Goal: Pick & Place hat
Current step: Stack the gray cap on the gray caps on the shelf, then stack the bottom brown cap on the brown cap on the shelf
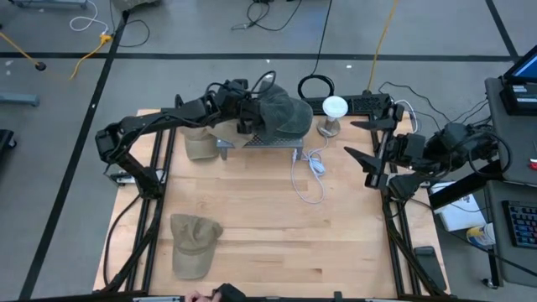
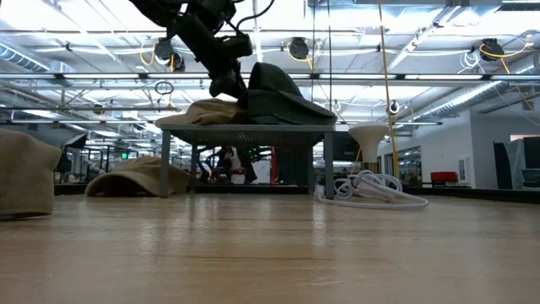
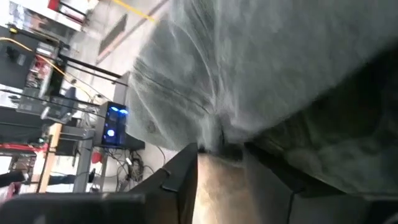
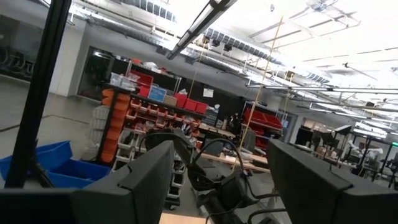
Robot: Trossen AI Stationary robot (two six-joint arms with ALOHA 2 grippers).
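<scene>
The dark green hat [image 1: 284, 115] sits on a small raised metal stand [image 1: 273, 144] at the far edge of the worktop [image 1: 268, 235], with the left tool [image 1: 248, 113] opening to let go of it. A tan hat [image 1: 200, 144] lies just beside the stand, another tan hat [image 1: 192, 243] well apart near the worktop's front edge. Bare wood lies between. The right tool [image 1: 362, 143] hangs spread apart by the worktop's right edge.

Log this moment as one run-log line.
left gripper: opening to release dark green hat, over raised platform | right gripper: open, idle
</scene>
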